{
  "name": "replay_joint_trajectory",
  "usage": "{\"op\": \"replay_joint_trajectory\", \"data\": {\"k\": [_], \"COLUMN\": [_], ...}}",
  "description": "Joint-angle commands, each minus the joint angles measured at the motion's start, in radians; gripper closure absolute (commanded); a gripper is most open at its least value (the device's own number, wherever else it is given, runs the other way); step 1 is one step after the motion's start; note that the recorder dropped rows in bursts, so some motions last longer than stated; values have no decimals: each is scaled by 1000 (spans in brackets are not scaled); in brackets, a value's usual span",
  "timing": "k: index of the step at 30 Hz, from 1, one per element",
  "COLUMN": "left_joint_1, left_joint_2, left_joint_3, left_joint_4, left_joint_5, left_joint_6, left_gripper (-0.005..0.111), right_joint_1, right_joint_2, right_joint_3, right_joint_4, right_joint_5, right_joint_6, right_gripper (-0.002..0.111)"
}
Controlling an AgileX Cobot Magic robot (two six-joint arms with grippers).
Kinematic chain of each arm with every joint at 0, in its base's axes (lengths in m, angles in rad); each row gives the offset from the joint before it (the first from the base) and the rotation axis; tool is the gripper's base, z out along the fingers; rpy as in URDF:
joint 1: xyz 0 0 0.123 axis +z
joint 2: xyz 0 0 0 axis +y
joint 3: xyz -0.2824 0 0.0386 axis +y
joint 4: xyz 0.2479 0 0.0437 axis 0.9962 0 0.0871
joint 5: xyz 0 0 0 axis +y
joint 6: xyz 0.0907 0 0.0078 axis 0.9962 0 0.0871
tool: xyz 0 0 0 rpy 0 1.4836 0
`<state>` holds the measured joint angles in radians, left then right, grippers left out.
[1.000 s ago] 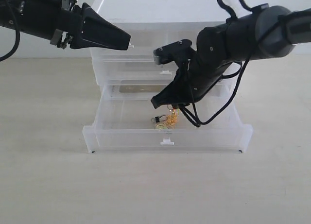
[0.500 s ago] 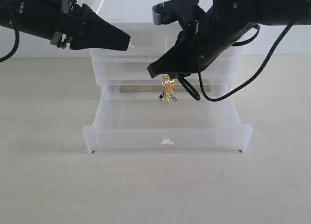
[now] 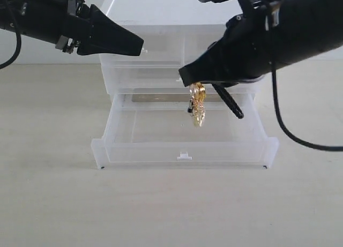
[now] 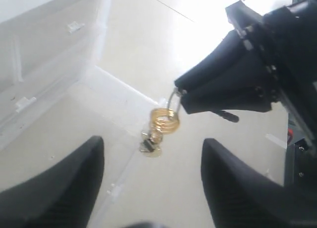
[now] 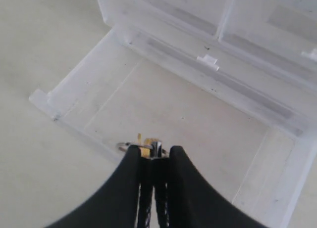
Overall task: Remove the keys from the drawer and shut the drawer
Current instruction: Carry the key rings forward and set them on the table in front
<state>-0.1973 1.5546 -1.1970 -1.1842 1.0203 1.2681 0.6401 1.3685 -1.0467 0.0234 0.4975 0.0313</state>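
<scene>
The desk (image 3: 48, 204) looks smooth, and the cabinet (image 3: 161, 40) on it is light plastic. If you push the drawer from one side only, I think the whole cabinet can slide back or turn.

The drawer (image 3: 139, 150), the lowest one, is pulled far out, and I see nothing inside it. It is not yet closed. A push away from its middle tab may set it crooked, so that it jams.

The right pincer (image 3: 185, 75) is clenched on the keys, above the drawer and in front of the cabinet. In the right wrist view only a ring and a bit of metal show at the fingertips (image 5: 130, 156), so the hold looks thin to me.

The left pincer (image 4: 148, 188) is released, with its fingers spread well apart. It hovers near the upper drawers on the cabinet's left side. Take care that it does not knock them when you bring it down.

The keys (image 3: 198, 105) hang free under the right pincer and touch nothing. If you swing the arm quickly, they may sway, slip out and fall back into the drawer. If you carry them low, they may catch on its front wall.
</scene>
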Motion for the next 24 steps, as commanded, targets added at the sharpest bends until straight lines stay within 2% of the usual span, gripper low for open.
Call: {"op": "replay_joint_trajectory", "data": {"k": [1,8,15,19,21,23,24], "left_joint_1": [4,4,4,4,4,4,4], "left_joint_2": [-8,-8,-8,-8,-8,-8,-8], "left_joint_3": [4,4,4,4,4,4,4], "left_joint_4": [-2,-5,-8,-21,-31,-31,-31], "left_joint_5": [0,4,4,16,16,20,21], "left_joint_6": [8,-14,-14,-14,-14,-14,-14], "left_gripper": [52,52,52,52,52,52,52], "right_joint_1": [35,111,117,117,120,127,127], "right_joint_2": [-72,-79,-79,-77,-75,-62,-47], "right_joint_3": [88,249,307,366,379,382,382], "right_joint_4": [16,28,38,61,77,77,77], "right_joint_5": [1,-168,-228,-321,-343,-351,-358], "right_joint_6": [15,63,75,75,75,75,72], "right_gripper": [109,109,109,107,98,81,68]}}
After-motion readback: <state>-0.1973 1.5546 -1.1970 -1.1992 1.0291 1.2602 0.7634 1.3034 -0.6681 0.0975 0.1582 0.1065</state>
